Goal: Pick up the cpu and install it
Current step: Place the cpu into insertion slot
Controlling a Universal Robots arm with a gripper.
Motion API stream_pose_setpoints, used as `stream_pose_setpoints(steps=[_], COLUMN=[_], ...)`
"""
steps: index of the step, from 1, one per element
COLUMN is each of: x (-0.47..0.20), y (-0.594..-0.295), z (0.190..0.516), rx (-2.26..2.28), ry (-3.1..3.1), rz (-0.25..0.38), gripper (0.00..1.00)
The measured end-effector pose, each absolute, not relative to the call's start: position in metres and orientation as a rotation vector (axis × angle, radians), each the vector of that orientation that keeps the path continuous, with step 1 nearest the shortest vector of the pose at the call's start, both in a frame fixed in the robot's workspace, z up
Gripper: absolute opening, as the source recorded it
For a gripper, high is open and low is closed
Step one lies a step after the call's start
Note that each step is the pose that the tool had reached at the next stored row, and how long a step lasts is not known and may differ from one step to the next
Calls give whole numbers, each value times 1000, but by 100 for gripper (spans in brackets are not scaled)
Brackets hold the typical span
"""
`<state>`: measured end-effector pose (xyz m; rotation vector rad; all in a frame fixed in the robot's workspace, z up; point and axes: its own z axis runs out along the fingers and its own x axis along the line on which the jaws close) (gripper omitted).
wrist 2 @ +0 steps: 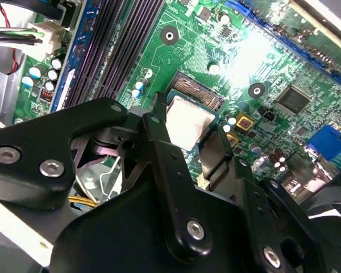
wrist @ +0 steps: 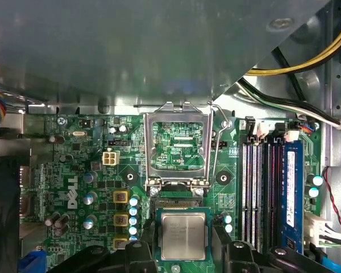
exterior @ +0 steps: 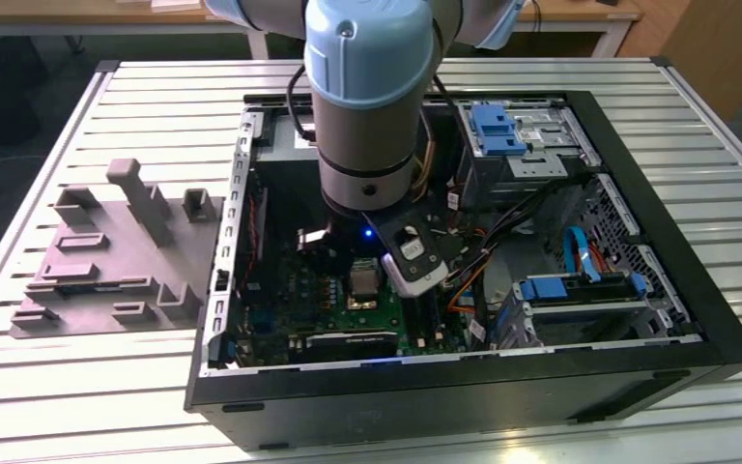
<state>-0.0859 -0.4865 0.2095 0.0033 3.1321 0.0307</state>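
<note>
While at the open socket [wrist: 179,203], the cpu [wrist: 183,238] tight in the pincer [wrist 2: 188,128].

Silvery-grey cpu [wrist: 183,238], green motherboard [wrist: 102,170] — pale-blue arm [exterior: 368,58]

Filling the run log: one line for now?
end effector: shut on silvery square cpu | cpu: over green motherboard socket | metal socket frame: open

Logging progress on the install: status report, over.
Gripper low over green motherboard, straddling small silvery-grey square cpu. Cpu at socket, seating unclear. Metal retention frame open; nothing atop cpu.
</note>
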Motion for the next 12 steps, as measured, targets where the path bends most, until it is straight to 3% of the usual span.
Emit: stream_pose_setpoints(steps=[12], x=[-87], y=[-487], z=[201], rx=[0], ry=[3136], rz=[31], gripper=[47])
